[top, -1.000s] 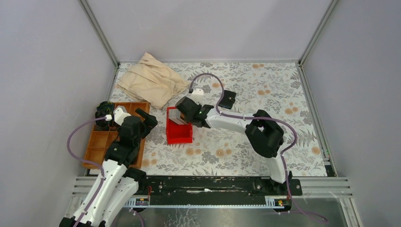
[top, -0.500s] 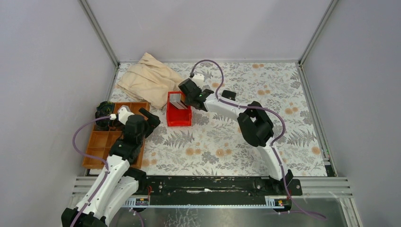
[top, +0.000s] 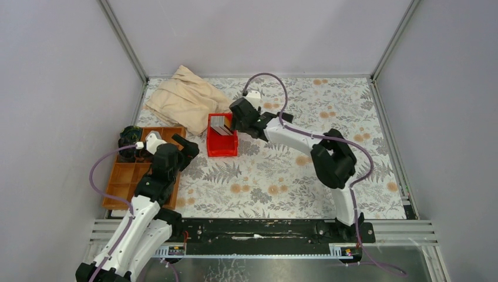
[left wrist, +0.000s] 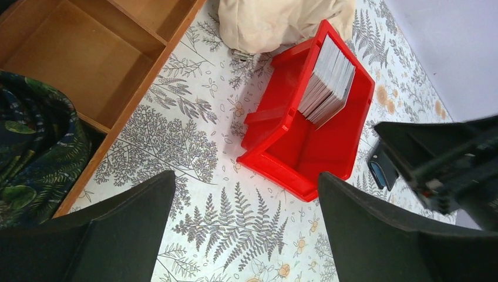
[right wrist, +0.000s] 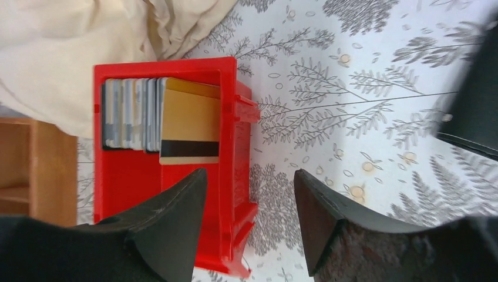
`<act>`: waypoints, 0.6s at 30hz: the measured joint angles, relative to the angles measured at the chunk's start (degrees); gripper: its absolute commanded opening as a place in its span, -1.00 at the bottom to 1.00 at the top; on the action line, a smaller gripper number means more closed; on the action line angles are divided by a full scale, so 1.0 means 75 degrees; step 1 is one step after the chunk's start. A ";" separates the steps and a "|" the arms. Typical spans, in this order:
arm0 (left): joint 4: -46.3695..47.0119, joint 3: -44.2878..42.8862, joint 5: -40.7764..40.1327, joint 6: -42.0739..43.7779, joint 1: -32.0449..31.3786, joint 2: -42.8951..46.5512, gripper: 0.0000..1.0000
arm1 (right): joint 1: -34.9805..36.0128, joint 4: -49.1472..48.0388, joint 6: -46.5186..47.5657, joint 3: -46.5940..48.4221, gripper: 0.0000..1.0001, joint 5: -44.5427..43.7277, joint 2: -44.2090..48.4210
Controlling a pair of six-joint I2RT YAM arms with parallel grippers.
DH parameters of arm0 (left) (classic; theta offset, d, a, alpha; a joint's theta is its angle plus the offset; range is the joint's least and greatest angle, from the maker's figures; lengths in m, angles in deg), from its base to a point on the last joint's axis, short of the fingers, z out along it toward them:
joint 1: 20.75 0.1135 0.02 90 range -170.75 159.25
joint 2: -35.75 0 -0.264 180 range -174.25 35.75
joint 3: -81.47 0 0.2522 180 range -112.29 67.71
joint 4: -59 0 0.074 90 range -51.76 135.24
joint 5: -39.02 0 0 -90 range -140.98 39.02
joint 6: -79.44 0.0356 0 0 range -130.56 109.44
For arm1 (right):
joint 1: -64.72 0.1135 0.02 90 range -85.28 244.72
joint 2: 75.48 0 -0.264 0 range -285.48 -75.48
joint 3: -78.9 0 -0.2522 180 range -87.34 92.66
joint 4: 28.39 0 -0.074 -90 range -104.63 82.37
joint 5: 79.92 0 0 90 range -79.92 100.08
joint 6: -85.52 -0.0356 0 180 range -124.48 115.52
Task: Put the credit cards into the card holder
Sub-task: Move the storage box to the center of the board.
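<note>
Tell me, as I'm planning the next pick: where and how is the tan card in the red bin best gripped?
Grip the tan card by its upper short edge, coming down from above. It stands on edge as the outermost of the stack, tilted so that its striped face is bare. That probably leaves room for a finger on that side, while the walls of the red bin close off its sides.

The top view looks down from high up. Both wrist views sit close, facing down; all share the red plastic bin [top: 223,154] of thin plastic credit cards [top: 218,125].
</note>
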 measured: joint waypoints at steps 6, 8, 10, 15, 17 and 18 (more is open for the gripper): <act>0.0000 0.0000 0.0119 0.0026 -0.0032 0.0061 0.95 | -0.0093 -0.0466 -0.0047 -0.1411 0.26 -0.0184 0.1716; 0.0003 0.0000 0.0131 0.0029 -0.0035 0.0070 0.95 | -0.0251 -0.0694 -0.0128 -0.2022 0.25 -0.0204 0.2247; 0.0003 0.0003 0.0137 0.0029 -0.0035 0.0067 0.93 | -0.0516 -0.0871 -0.0233 -0.2634 0.25 -0.0204 0.2664; 0.0102 0.0119 0.0178 0.0026 -0.0047 -0.0038 0.92 | -0.1469 -0.1393 -0.0504 -0.4068 0.24 -0.0128 0.3127; 0.0117 0.0134 0.0184 0.0029 -0.0061 -0.0137 0.91 | -0.1798 -0.1545 -0.0597 -0.4447 0.24 0.0038 0.3127; 0.0128 0.0134 0.0184 0.0029 -0.0079 -0.0178 0.92 | -0.1961 -0.1588 -0.0647 -0.4613 0.24 0.0117 0.3127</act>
